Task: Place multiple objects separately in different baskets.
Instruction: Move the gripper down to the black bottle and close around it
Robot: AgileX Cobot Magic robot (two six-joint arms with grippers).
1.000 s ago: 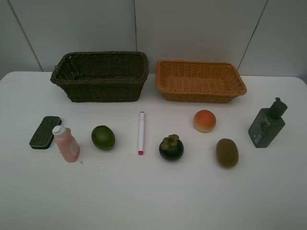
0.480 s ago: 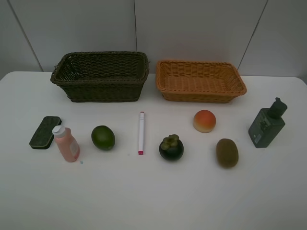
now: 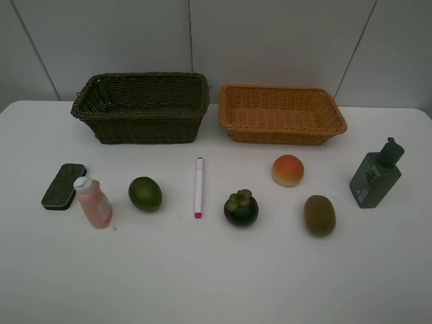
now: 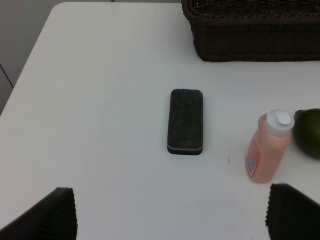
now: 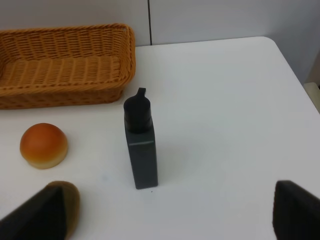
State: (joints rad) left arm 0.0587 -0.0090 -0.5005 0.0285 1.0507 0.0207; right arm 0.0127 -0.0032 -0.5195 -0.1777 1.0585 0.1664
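Objects (image 3: 241, 209), 8 in all, lie spaced apart mid-frame on the white table (image 3: 216, 283), each free to be gripped alone; none is in the dark brown-green wicker basket (image 3: 142, 111) upper left or orange-tan wicker basket (image 3: 282, 118) upper right. Left gripper (image 4: 172, 214) and right gripper (image 5: 166, 210) hang with fingers wide, holding nothing.

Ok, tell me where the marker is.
In the exterior high view the marker lies just left of centre, between the green fruit and the mangosteen, apart from both.

green fruit (image 4: 309, 132) cropped, kiwi (image 5: 71, 202) partly hidden
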